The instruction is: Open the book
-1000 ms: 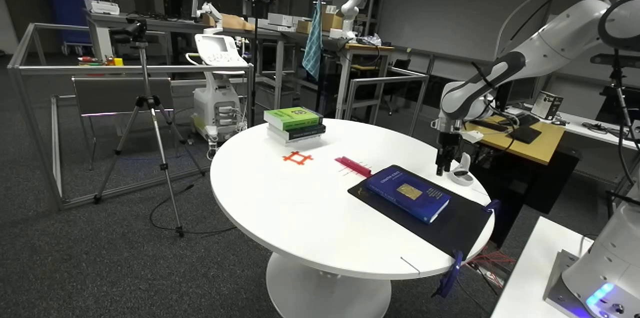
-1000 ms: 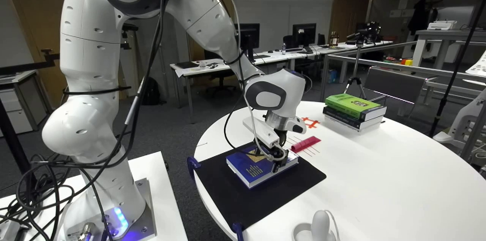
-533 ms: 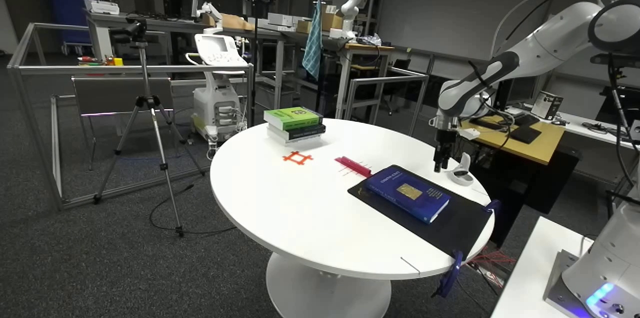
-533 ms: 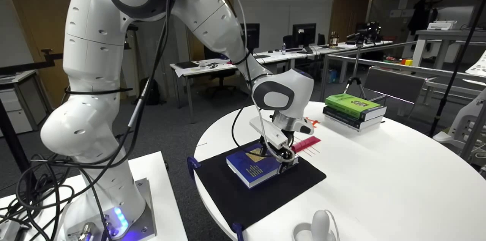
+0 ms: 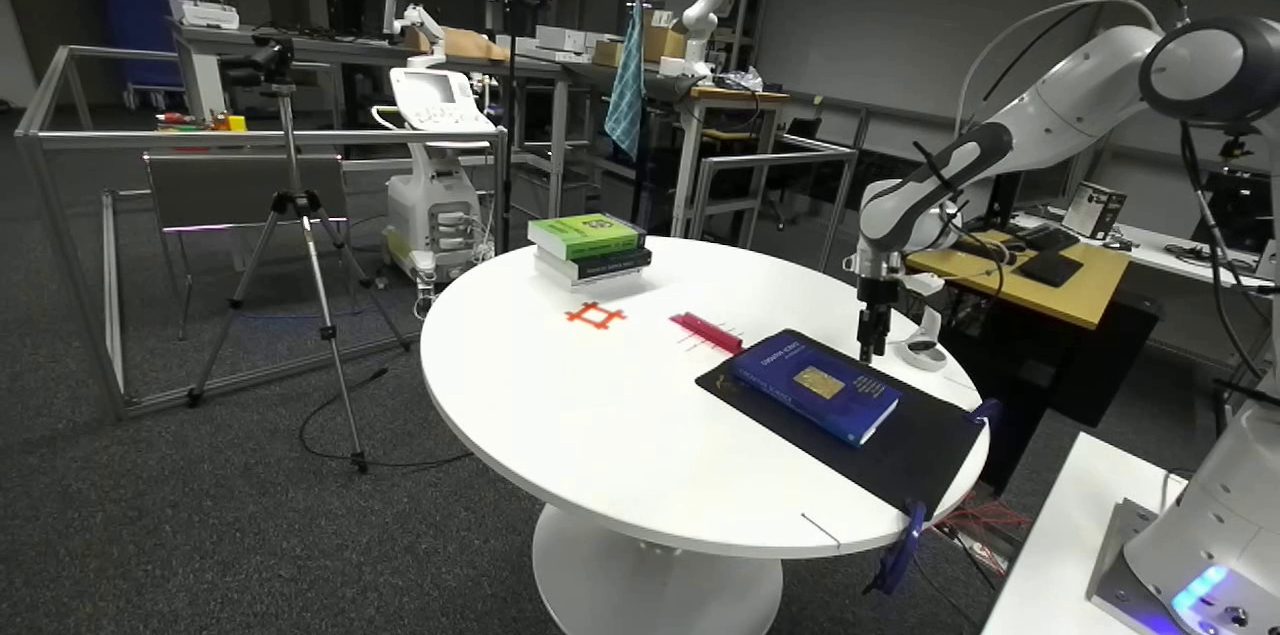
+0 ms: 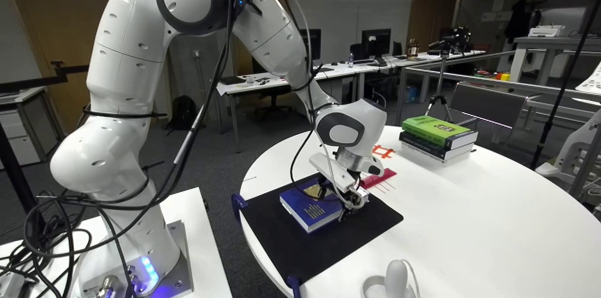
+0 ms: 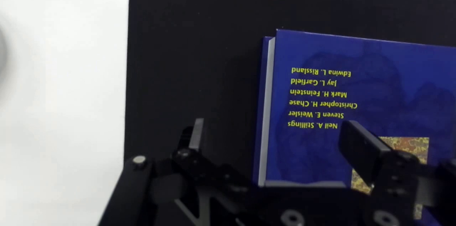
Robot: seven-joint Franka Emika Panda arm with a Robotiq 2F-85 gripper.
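The dark blue book (image 5: 815,405) lies flat and closed on a black mat (image 5: 915,460). It also shows in an exterior view (image 6: 305,206), partly hidden by the gripper and cables. In the wrist view the book's cover (image 7: 313,58) fills the right side, with yellow names upside down and a tan patch partly hidden. My gripper (image 7: 273,126) is open and empty. Its left finger (image 7: 197,133) is over the mat beside the book's page edge; its right finger (image 7: 363,144) is over the cover. The gripper also shows in both exterior views (image 5: 872,353) (image 6: 333,204), low near the book.
A red strip (image 5: 708,332) lies just beyond the mat. A green-topped book stack (image 6: 439,136) and an orange frame (image 5: 596,316) are farther across the table. A white controller (image 6: 396,281) stands beside the mat. Blue clamps (image 5: 903,547) (image 6: 238,202) hold the mat at the table edge.
The arm has reached farther out and the gripper has shifted slightly toward the book, ending a little lower. The book has not moved, and the gripper shows no visible closing.
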